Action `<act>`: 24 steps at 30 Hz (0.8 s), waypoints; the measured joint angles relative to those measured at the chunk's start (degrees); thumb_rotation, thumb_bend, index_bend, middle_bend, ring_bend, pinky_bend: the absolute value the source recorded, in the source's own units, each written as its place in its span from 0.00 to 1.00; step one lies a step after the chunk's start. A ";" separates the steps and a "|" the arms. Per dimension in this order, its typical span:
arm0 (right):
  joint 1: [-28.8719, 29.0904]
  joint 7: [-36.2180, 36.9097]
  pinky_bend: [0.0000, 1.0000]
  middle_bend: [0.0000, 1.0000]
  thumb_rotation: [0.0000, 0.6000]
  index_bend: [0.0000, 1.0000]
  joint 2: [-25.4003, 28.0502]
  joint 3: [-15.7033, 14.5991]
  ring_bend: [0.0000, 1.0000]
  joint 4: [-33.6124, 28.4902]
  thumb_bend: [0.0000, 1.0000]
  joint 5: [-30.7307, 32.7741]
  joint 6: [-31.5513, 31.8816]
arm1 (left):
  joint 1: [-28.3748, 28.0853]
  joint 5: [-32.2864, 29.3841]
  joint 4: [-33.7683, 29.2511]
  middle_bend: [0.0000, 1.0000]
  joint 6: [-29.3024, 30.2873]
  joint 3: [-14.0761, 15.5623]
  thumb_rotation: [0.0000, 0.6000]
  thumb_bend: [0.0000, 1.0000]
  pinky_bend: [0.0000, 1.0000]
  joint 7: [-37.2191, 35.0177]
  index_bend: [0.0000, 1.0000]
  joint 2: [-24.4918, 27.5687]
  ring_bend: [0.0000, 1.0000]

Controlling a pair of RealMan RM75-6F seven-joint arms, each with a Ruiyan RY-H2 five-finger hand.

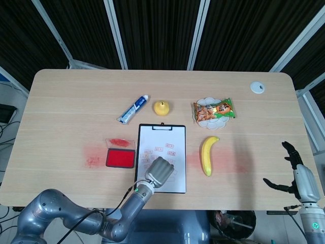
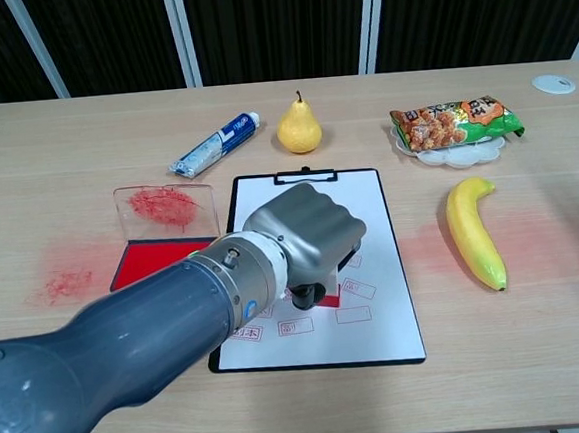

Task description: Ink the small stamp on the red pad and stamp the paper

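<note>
Small stamp (image 2: 304, 297) mostly hidden under left hand (image 2: 306, 235), gripped, pressed on paper (image 2: 363, 261) | red pad (image 2: 148, 263) left of paper | banana (image 2: 474, 232) right | right hand (image 1: 297, 170) spread, empty, far right.

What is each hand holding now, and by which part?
The left hand grips the small stamp by its upper part; only its base shows, on the paper. The right hand holds nothing.

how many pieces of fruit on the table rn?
2. The pear stands upright beyond the clipboard's clip end, right of the toothpaste tube. The banana lies right of the clipboard. Nothing suggests more hidden.
</note>
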 measured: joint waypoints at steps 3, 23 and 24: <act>0.00 -0.05 0.22 0.00 1.00 0.00 -0.02 0.00 0.00 -0.01 0.12 0.01 0.02 | 0.00 0.54 -0.38 0.80 0.27 -0.47 1.00 0.60 0.97 -0.22 0.74 0.30 0.84; -0.01 -0.30 0.22 0.00 1.00 0.00 -0.03 0.08 0.00 -0.14 0.12 0.16 0.10 | -0.38 7.29 -15.85 0.79 5.64 -6.76 1.00 0.59 0.97 -2.13 0.74 10.46 0.84; -0.02 -0.28 0.22 0.00 1.00 0.00 -0.02 0.09 0.00 -0.14 0.12 0.17 0.11 | 0.00 7.73 -17.19 0.79 6.13 -6.31 1.00 0.59 0.97 -2.10 0.74 11.56 0.84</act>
